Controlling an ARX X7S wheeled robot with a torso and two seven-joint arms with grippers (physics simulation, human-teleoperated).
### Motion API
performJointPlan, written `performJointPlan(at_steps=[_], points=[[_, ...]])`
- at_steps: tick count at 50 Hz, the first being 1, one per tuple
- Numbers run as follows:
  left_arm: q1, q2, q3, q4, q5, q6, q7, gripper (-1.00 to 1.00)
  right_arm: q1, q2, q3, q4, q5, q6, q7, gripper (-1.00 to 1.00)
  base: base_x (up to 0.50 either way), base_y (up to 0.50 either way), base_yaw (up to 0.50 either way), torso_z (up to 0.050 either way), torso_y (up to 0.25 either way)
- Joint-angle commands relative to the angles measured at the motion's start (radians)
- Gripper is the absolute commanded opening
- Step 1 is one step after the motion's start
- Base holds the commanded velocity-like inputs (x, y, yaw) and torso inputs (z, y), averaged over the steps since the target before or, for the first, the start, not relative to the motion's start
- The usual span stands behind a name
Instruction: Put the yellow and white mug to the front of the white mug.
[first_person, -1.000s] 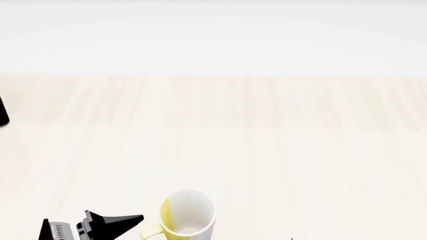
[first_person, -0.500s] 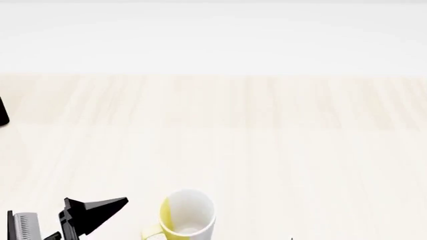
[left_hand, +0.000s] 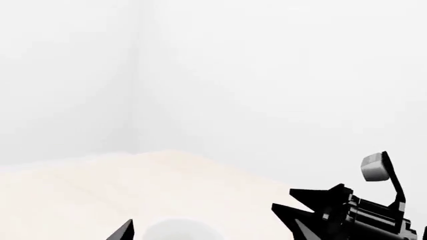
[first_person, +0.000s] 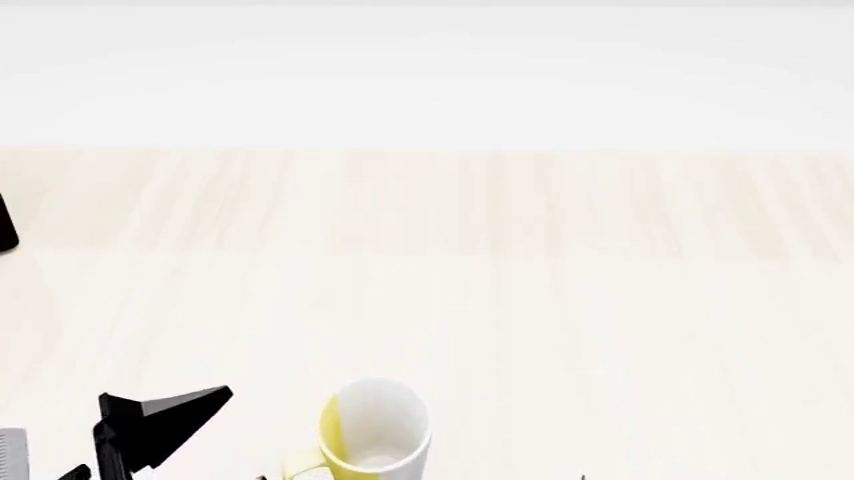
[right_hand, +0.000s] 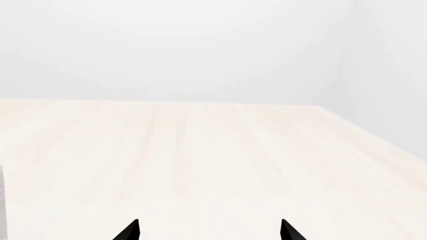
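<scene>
- Left wrist view: a white mug rim (left_hand: 183, 229) sits at the frame's edge beside one black fingertip (left_hand: 125, 231). I cannot tell which mug this is, nor whether these jaws are spread. The other arm's gripper (left_hand: 347, 212) shows across the pale worktop (left_hand: 133, 185).
- Head view: the yellow and white mug (first_person: 374, 428) stands upright at the near edge, handle toward the robot's left. The left gripper (first_person: 154, 425) hangs beside it, apart from it. The white mug is not visible.
- Right wrist view: the right gripper (right_hand: 209, 230) shows two tips spread wide, nothing between them.
- Advice: bring the left jaws square over the rim or handle, close only once centred, and find the white mug before carrying.
</scene>
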Motion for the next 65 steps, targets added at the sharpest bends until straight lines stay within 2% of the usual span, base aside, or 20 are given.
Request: performJointPlan(at_steps=[1, 18, 20, 25, 26, 30, 31, 40, 47, 52, 56, 57, 59, 61, 65], points=[[0.043, -0.022, -0.031, 0.058, -0.077, -0.008, 0.022, 1.00, 0.000, 0.003, -0.004, -0.001, 0.002, -0.002, 0.003, 1.00, 0.00, 0.00, 0.00, 0.000, 0.000], [0.146, -0.049, -0.091, 0.175, -0.151, 0.038, 0.015, 1.00, -0.006, 0.009, -0.010, -0.018, 0.004, -0.002, 0.009, 1.00, 0.00, 0.00, 0.00, 0.000, 0.000], [0.172, -0.045, -0.106, 0.208, -0.164, 0.050, -0.010, 1.00, -0.007, 0.010, -0.009, -0.023, 0.005, -0.001, 0.011, 1.00, 0.00, 0.00, 0.00, 0.000, 0.000], [0.219, 0.010, -0.144, 0.262, -0.056, 0.160, -0.143, 1.00, -0.015, 0.013, -0.008, -0.038, 0.004, -0.007, 0.016, 1.00, 0.00, 0.00, 0.00, 0.000, 0.000], [0.225, 0.003, -0.144, 0.278, -0.084, 0.143, -0.138, 1.00, -0.018, 0.015, -0.007, -0.043, 0.004, -0.011, 0.017, 1.00, 0.00, 0.00, 0.00, 0.000, 0.000], [0.243, 0.038, -0.178, 0.306, -0.036, 0.201, -0.218, 1.00, -0.026, 0.019, -0.001, -0.056, 0.004, -0.015, 0.022, 1.00, 0.00, 0.00, 0.00, 0.000, 0.000], [0.252, 0.048, -0.197, 0.324, -0.090, 0.198, -0.230, 1.00, -0.027, 0.019, -0.001, -0.058, 0.003, -0.020, 0.023, 1.00, 0.00, 0.00, 0.00, 0.000, 0.000], [0.275, 0.122, -0.279, 0.337, -0.009, 0.308, -0.377, 1.00, -0.026, 0.020, -0.010, -0.055, 0.001, -0.035, 0.017, 1.00, 0.00, 0.00, 0.00, 0.000, 0.000], [0.284, 0.174, -0.306, 0.335, 0.075, 0.368, -0.457, 1.00, -0.035, 0.029, -0.003, -0.067, 0.004, -0.043, 0.020, 1.00, 0.00, 0.00, 0.00, 0.000, 0.000], [0.281, 0.188, -0.308, 0.322, 0.064, 0.370, -0.469, 1.00, -0.044, 0.034, -0.001, -0.079, 0.002, -0.057, 0.021, 1.00, 0.00, 0.00, 0.00, 0.000, 0.000], [0.284, 0.243, -0.344, 0.301, 0.210, 0.454, -0.550, 1.00, -0.067, 0.043, 0.004, -0.101, -0.008, -0.108, 0.017, 1.00, 0.00, 0.00, 0.00, 0.000, 0.000], [0.289, 0.234, -0.334, 0.313, 0.175, 0.435, -0.537, 1.00, -0.068, 0.044, 0.003, -0.101, -0.005, -0.112, 0.012, 1.00, 0.00, 0.00, 0.00, 0.000, 0.000], [0.293, 0.262, -0.354, 0.304, 0.243, 0.482, -0.572, 1.00, -0.074, 0.047, 0.004, -0.106, -0.010, -0.126, 0.011, 1.00, 0.00, 0.00, 0.00, 0.000, 0.000], [0.300, 0.266, -0.362, 0.320, 0.218, 0.471, -0.593, 1.00, -0.085, 0.051, 0.008, -0.120, -0.013, -0.139, 0.014, 1.00, 0.00, 0.00, 0.00, 0.000, 0.000], [0.337, 0.279, -0.373, 0.347, 0.272, 0.505, -0.621, 1.00, -0.105, 0.058, 0.022, -0.146, -0.037, -0.167, 0.033, 1.00, 0.00, 0.00, 0.00, 0.000, 0.000]])
